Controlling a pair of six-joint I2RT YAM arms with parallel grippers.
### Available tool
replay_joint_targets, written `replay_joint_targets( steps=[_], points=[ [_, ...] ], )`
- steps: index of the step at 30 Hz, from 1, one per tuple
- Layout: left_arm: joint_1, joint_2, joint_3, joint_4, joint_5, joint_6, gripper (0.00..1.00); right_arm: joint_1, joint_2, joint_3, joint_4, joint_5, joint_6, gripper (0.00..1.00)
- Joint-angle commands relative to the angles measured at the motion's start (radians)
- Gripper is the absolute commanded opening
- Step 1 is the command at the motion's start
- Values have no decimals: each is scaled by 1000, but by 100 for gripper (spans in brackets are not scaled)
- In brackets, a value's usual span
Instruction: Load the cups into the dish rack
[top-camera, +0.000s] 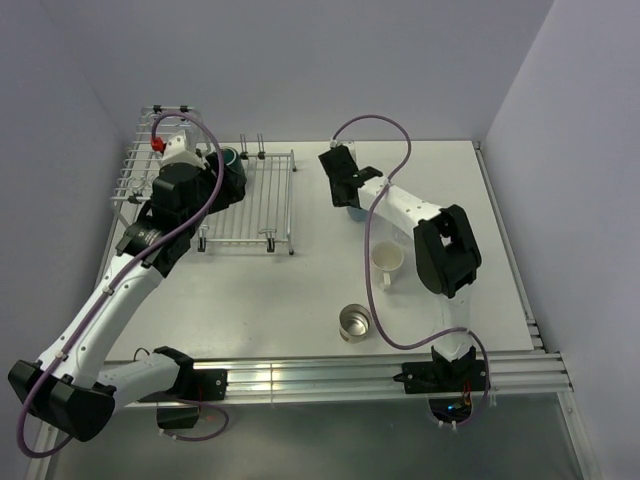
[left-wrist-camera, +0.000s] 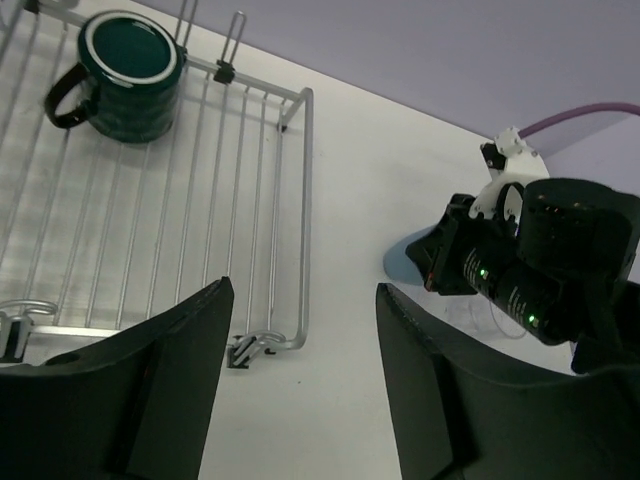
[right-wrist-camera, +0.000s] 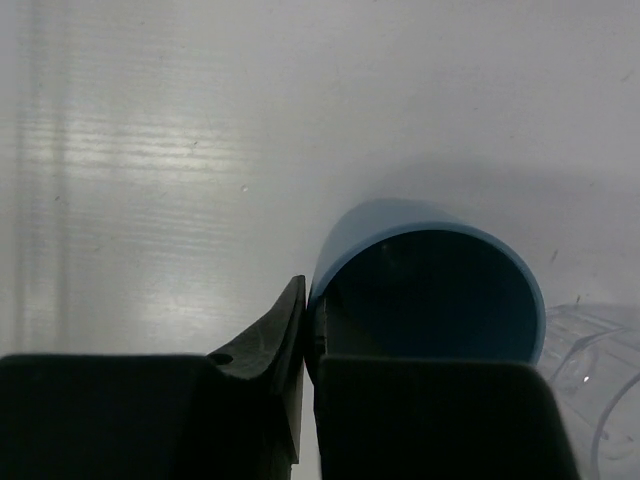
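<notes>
Step in hand: the right gripper (right-wrist-camera: 305, 315) takes the blue tumbler (right-wrist-camera: 430, 285) off the bench (top-camera: 300, 290) to carry it to the dish rack (top-camera: 255, 205).
Right gripper: closed on the blue tumbler's rim, with one finger inside the mouth and the other outside against the wall.
Blue tumbler: upright, toward the far edge near the middle of the bench, right of the dish rack. The pictures do not show whether its base has left the surface.
Neighbour: the clear glass (right-wrist-camera: 600, 370) stands just beside the tumbler, on the side away from the outer finger.
Left gripper (left-wrist-camera: 305, 395): jaws wide apart, holding nothing, hanging over the corner of the dish rack that faces the bench's middle.
Dish rack: at the far-left corner of the bench. The dark teal mug (left-wrist-camera: 130, 75) sits upside down on its grid by the far side.
Waiting: the cream mug (top-camera: 387, 259) and the steel cup (top-camera: 353, 322) stand right of the middle, toward the near edge.
Doing it well: the pinch holds only a thin wall, so a straight, slow lift probably suits best, with the tumbler kept level and drawn away from the clear glass.
Placement: bare grid apart from the dark teal mug looks the safest spot.
Risk: the left gripper crowds the rack's open side, so a route along the far edge seems wiser.
</notes>
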Motion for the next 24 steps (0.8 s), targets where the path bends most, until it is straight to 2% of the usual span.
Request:
replay_joint_targets(
  steps=[1,4,5,8,11,12,14,15,19,24],
  points=[
    [-1,-38,-40,77,89,-27,66,-20,-145,37,-5,-111,31,0],
    [2,-43,-69,115,150,-44,74,-39,-279,16,29,-262,82,0],
    [9,-44,-77,124,169,-48,75,-54,-316,7,62,-361,100,0],
    [28,-52,-109,170,229,-65,78,-83,-462,-65,135,-517,180,0],
    [53,-53,-143,218,294,-81,80,-126,-591,-174,282,-681,279,0],
    [56,-53,-152,236,314,-90,80,-149,-620,-243,325,-777,342,0],
    [67,-53,-181,279,380,-102,82,-163,-695,-320,412,-854,408,0],
    [70,-56,-208,340,403,-119,83,-172,-739,-401,513,-920,478,0],
    [76,-66,-261,503,518,-171,85,-177,-815,-565,742,-1035,638,0],
    [76,-53,-302,681,670,-274,86,-178,-890,-737,997,-1065,790,0]
  ],
)
